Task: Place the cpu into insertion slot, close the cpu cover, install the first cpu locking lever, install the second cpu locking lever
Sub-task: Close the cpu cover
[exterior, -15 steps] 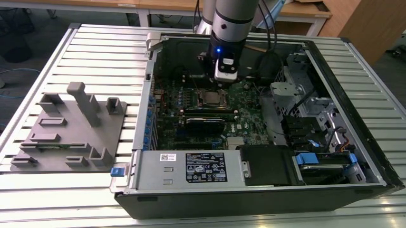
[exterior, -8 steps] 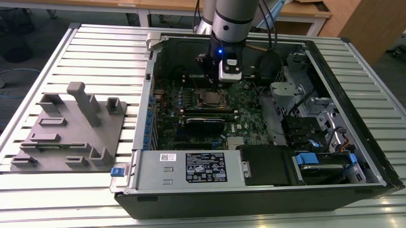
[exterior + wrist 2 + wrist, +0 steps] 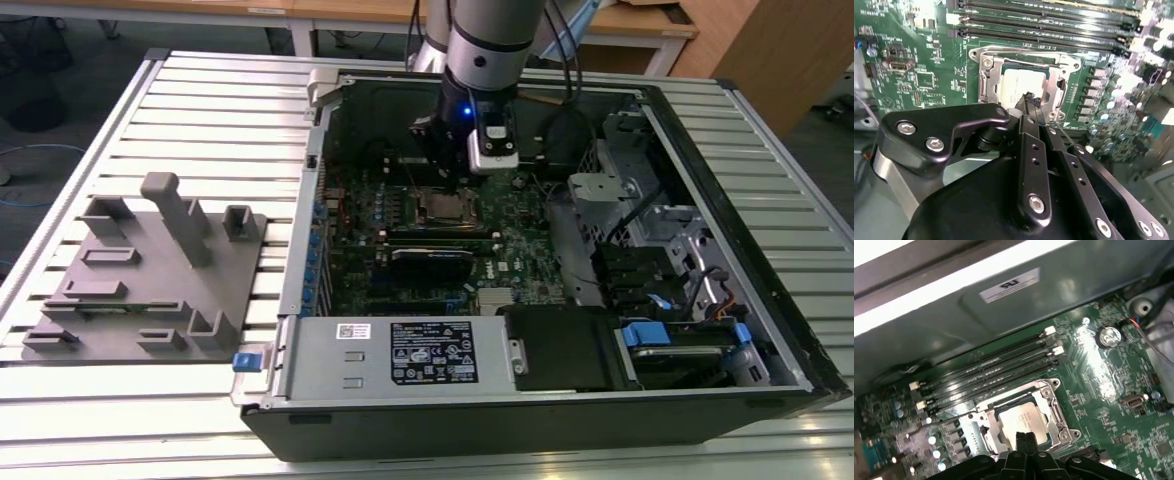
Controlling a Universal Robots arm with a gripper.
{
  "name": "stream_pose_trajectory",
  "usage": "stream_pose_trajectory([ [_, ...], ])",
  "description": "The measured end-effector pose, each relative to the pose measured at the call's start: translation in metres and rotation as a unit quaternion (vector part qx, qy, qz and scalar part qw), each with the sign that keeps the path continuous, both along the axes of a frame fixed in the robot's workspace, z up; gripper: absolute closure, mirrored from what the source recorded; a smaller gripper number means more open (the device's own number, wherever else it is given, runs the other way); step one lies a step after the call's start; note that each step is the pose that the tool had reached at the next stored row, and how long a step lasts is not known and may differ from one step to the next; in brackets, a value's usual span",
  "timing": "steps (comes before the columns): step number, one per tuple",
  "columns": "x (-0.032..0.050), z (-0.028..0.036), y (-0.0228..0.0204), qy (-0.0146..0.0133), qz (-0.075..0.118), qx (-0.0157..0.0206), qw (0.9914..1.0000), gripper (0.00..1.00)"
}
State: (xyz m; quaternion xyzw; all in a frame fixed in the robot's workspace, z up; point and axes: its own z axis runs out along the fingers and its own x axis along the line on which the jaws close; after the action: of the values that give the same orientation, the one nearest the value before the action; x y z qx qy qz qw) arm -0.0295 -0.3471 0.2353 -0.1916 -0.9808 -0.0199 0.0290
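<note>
The cpu [image 3: 1021, 419] sits in the insertion slot [image 3: 438, 207] on the green motherboard [image 3: 1094, 375], next to the memory slots [image 3: 989, 372]. The cpu cover [image 3: 1058, 415] lies flat around it. The pincer [image 3: 1028, 97] is clenched, grasping nothing, just above the edge of the chip.

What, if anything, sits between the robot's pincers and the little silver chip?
Nothing visible does. In the first wrist view the gripper hovers right at the edge of the cpu, with no cable or other part between them. The cpu cover lies as a metal frame around the chip, leaving its top bare.
</note>
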Motion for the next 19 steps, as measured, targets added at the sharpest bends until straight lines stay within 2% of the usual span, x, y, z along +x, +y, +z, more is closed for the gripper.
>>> stream_pose_trajectory([
  [4,0.0000,-0.0010,0.0000,0.0000,0.033,0.0000,0.99944,0.89],
  [8,0.0000,-0.0024,0.0000,-0.0005,0.061,0.0003,0.99814,0.89],
  [11,0.0000,-0.0031,-0.0001,-0.0020,0.078,0.0012,0.99695,0.89],
  [14,-0.0004,-0.0035,0.0000,-0.0053,0.084,0.0018,0.99644,0.89],
  [18,-0.0006,-0.0035,0.0000,-0.0061,0.085,0.0018,0.99638,0.89],
  [19,-0.0008,-0.0036,0.0000,-0.0092,0.086,0.0018,0.99628,0.89],
])
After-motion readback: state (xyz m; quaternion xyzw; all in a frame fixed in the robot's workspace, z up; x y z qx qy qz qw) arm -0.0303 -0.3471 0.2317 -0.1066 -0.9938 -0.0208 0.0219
